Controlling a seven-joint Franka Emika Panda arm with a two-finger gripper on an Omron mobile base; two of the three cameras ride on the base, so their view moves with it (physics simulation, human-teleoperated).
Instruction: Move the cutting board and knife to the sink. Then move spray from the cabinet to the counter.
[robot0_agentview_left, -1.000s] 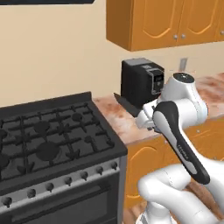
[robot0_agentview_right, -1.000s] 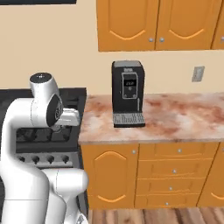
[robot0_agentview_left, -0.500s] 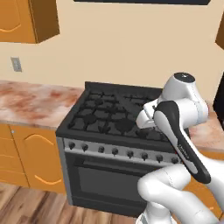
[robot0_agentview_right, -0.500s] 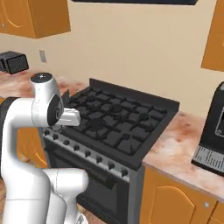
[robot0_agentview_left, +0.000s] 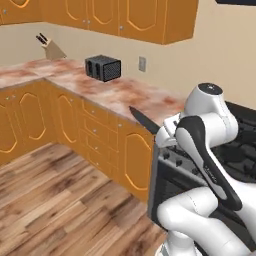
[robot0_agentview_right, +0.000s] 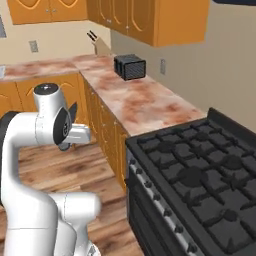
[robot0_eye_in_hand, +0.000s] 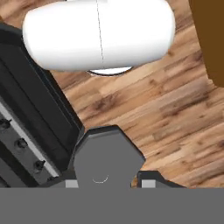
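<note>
**Step in hand: carrying the knife to the sink.**

1. Grip. The gripper (robot0_eye_in_hand: 109, 183) is closed on the knife (robot0_agentview_left: 145, 120). The fingers (robot0_eye_in_hand: 148, 183) stand wide apart on either side of the grey handle. In the left base view the dark blade projects up and to the left, ahead of the hand. The knife is held in the air over the wooden floor (robot0_agentview_left: 60, 190), just in front of the stove (robot0_agentview_right: 200, 170), and touches nothing else.
2. Procedure. Hold the grip closed while the base drives. Keep the blade tip away from the cabinet fronts and the edge of the tabletop (robot0_agentview_left: 125, 92). Do not release until a basin lies directly below the hand.
3. Hazard. The handle may pivot between the pads during a fast turn.

**Change from the earlier frame**

Both base views have swung with the base. Half a second ago the stove sat at the centre. It now lies to the right, and the corner tabletop with the toaster (robot0_agentview_left: 103, 68) and the knife block (robot0_agentview_left: 50, 47) has come into view. The arm's pose and its grip are unchanged.
</note>
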